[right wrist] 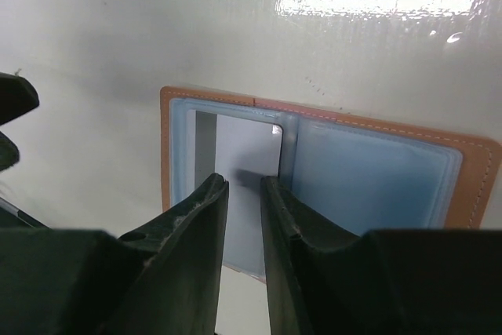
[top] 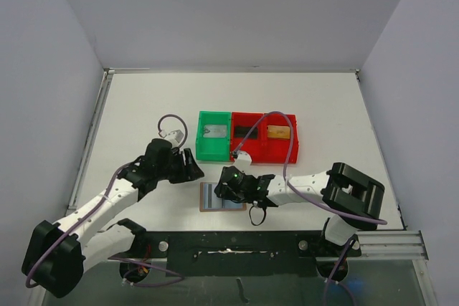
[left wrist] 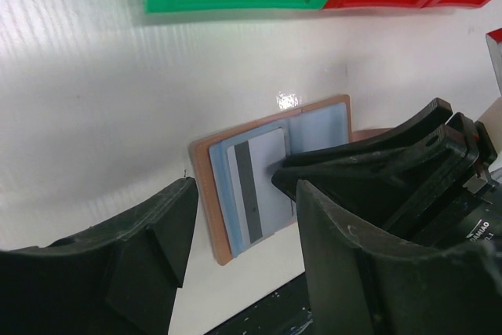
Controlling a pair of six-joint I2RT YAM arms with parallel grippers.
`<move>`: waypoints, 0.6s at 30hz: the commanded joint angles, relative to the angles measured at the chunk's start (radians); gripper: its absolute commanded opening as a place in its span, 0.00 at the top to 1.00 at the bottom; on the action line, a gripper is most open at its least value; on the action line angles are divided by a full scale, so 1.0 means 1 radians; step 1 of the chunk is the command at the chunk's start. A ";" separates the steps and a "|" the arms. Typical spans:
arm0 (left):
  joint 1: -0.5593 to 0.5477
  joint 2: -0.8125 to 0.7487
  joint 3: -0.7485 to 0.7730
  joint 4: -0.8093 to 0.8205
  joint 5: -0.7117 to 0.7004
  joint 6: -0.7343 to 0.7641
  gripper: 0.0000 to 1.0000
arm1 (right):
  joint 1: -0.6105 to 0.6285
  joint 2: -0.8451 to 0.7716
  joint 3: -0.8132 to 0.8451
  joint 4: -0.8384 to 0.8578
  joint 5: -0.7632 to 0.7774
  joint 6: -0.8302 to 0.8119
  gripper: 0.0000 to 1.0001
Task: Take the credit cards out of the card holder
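Observation:
The card holder (top: 222,197) lies open on the table, tan leather with pale blue pockets (right wrist: 369,170). A silver-grey credit card (right wrist: 243,143) with a dark stripe (left wrist: 249,186) sits in its left pocket. My right gripper (right wrist: 245,182) hangs low over this card, its jaws a narrow gap apart with nothing between them. My left gripper (left wrist: 243,194) stands open just left of the holder (left wrist: 205,194), holding nothing. In the top view the right gripper (top: 224,190) covers the holder's right half and the left gripper (top: 192,168) is beside its far left corner.
A green bin (top: 214,154) holding a grey card (top: 214,132) stands behind the holder. Joined to it is a red bin (top: 264,153) with a black card (top: 246,132) and a gold card (top: 278,132). A black rail (top: 237,241) runs along the near edge.

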 commanded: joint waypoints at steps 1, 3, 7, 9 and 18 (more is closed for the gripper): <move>-0.049 -0.020 -0.008 0.030 -0.004 -0.038 0.49 | 0.005 -0.066 0.008 -0.023 0.031 -0.010 0.74; -0.075 -0.010 -0.015 0.039 -0.004 -0.046 0.57 | 0.005 -0.076 0.019 -0.031 0.021 -0.018 0.74; -0.112 0.021 -0.018 0.054 0.000 -0.061 0.66 | 0.007 -0.084 0.050 -0.079 0.023 -0.034 0.74; -0.123 0.038 -0.019 0.066 0.007 -0.065 0.67 | 0.007 -0.074 0.048 -0.084 0.019 -0.027 0.74; -0.171 0.112 -0.035 0.119 0.058 -0.083 0.68 | 0.007 -0.005 0.031 -0.103 0.005 0.031 0.75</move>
